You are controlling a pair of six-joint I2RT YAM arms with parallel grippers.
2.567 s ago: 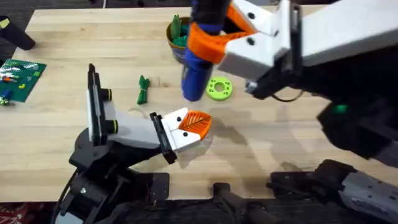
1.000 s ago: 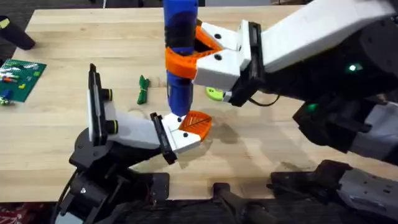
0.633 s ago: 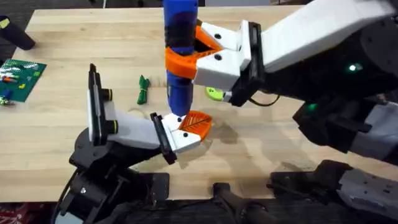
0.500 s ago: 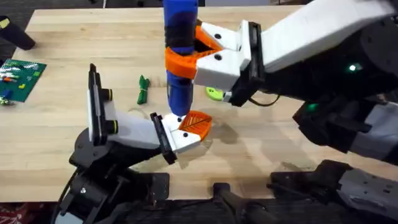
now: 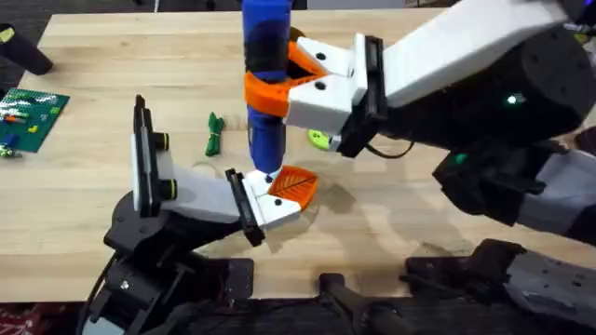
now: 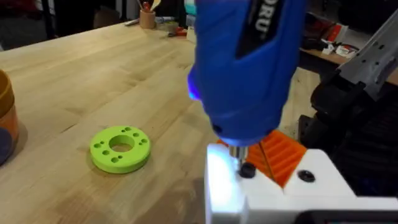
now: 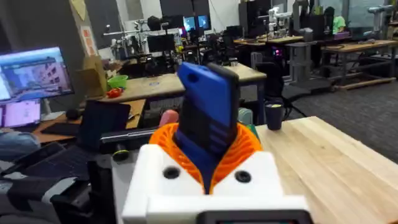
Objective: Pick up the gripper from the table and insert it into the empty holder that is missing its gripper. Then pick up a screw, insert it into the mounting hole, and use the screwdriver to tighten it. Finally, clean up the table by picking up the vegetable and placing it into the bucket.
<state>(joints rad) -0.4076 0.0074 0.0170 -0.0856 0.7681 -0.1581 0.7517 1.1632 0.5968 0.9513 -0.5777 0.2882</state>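
Observation:
My right gripper [image 5: 270,88] reaches across the middle and is shut on the blue screwdriver [image 5: 266,65], which it holds upright. The orange pads [image 7: 239,146] clamp the screwdriver's body [image 7: 208,112]. The screwdriver's thin bit [image 6: 236,153] rests by a black screw [image 6: 247,170] on the white gripper piece [image 6: 311,186] with an orange ribbed pad at the end of my left arm. A bright light falls on that piece. My left gripper [image 5: 284,191] lies low over the table. The dark green vegetable [image 5: 214,133] lies to the left of the screwdriver. An edge of the orange-brown bucket [image 6: 5,118] shows.
A lime-green disc with holes [image 6: 120,147] lies on the wooden table [image 5: 121,56] just right of the screwdriver, partly behind my right arm. A green toy-brick baseplate [image 5: 33,116] sits at the table's left edge, with a black object [image 5: 23,51] beyond it.
The right arm swung the screwdriver left, stood it upright and lowered its tip onto the left arm's white gripper piece. Over the last second it has only edged slightly left.

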